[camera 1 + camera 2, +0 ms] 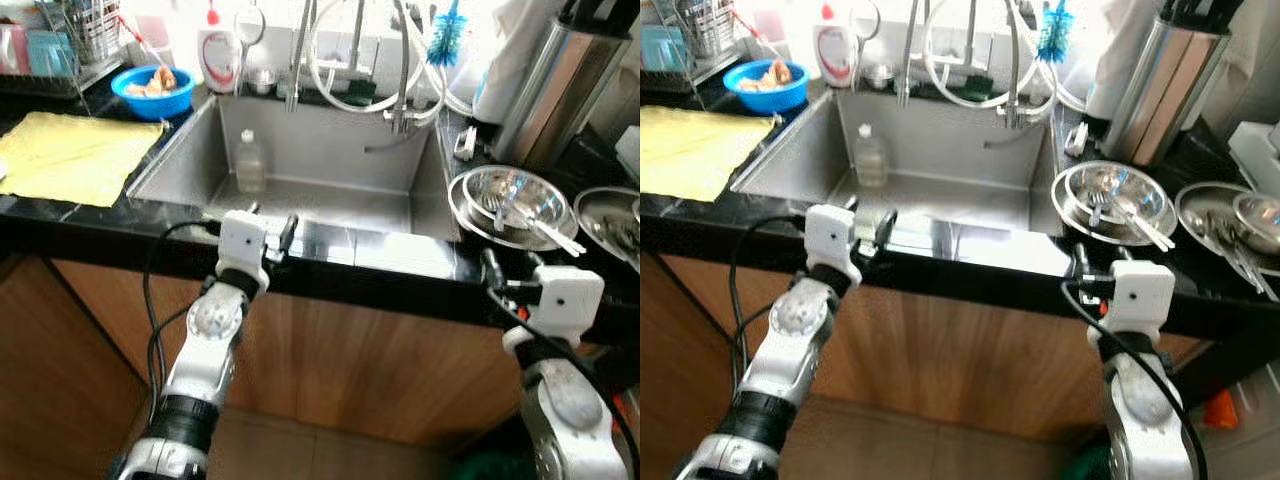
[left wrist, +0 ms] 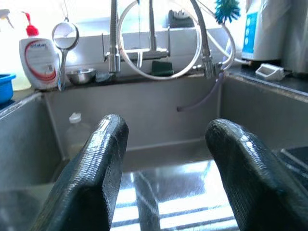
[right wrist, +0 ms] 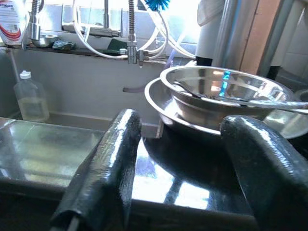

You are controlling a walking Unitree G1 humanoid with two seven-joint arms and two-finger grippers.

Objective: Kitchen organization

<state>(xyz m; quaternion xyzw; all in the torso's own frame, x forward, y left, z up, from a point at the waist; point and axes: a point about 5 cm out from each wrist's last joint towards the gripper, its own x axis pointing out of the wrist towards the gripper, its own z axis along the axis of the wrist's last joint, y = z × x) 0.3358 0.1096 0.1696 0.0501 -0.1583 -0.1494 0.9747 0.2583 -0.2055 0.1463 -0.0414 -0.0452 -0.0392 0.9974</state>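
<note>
Both grippers hover at the counter's front edge, fingers spread and empty: the left gripper (image 1: 270,228) over the steel sink (image 1: 190,150), the right gripper (image 1: 510,265) just before a steel bowl (image 1: 515,195). Inside the sink's far corner stands a clear plastic bottle (image 1: 249,160).

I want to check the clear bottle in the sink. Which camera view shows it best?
The right wrist view: the clear bottle stands unobstructed against the sink's back wall. In the left wrist view a finger partly hides it; both eye views show it small, from above.
</note>
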